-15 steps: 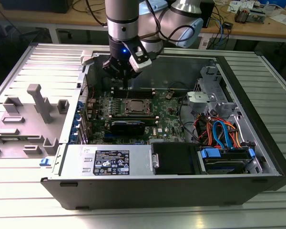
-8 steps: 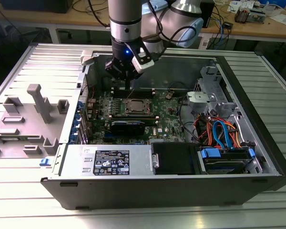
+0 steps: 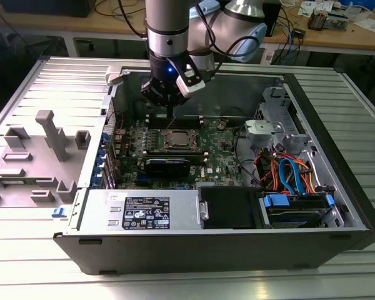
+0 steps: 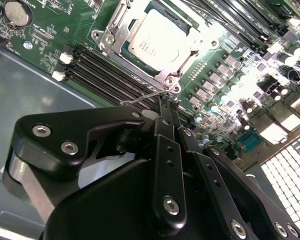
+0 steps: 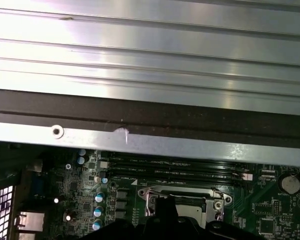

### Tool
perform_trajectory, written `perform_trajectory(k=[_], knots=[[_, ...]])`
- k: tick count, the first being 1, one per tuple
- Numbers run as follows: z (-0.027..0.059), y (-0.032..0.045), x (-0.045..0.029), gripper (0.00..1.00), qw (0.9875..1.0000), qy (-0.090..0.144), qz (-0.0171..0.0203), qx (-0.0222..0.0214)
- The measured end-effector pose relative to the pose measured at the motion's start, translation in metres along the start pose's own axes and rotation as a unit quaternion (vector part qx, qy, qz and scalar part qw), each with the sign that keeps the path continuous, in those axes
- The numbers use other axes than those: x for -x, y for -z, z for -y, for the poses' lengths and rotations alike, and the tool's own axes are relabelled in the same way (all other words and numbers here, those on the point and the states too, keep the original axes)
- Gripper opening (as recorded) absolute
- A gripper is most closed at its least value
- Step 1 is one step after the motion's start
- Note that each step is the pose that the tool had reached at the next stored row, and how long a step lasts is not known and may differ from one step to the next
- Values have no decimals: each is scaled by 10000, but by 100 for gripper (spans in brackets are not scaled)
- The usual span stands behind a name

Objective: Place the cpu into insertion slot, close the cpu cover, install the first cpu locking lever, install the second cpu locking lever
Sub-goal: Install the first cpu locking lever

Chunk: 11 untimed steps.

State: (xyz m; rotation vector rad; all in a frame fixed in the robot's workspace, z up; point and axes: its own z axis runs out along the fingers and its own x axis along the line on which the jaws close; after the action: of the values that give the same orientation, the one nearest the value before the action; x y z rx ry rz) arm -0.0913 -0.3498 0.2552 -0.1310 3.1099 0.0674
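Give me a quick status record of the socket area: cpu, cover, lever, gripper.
cpu: seated in the slot, silver top up
cover: down over the cpu, framing it
lever: thin wire beside the slot, its end at the gripper's tip; cannot tell if it is latched
gripper: shut, low over the board at the slot's edge; cannot tell if it grips the lever
case: lying open, board facing up
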Motion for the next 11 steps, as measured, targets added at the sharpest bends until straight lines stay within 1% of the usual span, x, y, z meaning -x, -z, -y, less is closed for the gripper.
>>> perform_trajectory(k=[6, 11], knots=[[-4, -19, 58, 11, 10000, 0, 0, 0], [-4, -29, 81, 11, 10000, 0, -1, -1]])
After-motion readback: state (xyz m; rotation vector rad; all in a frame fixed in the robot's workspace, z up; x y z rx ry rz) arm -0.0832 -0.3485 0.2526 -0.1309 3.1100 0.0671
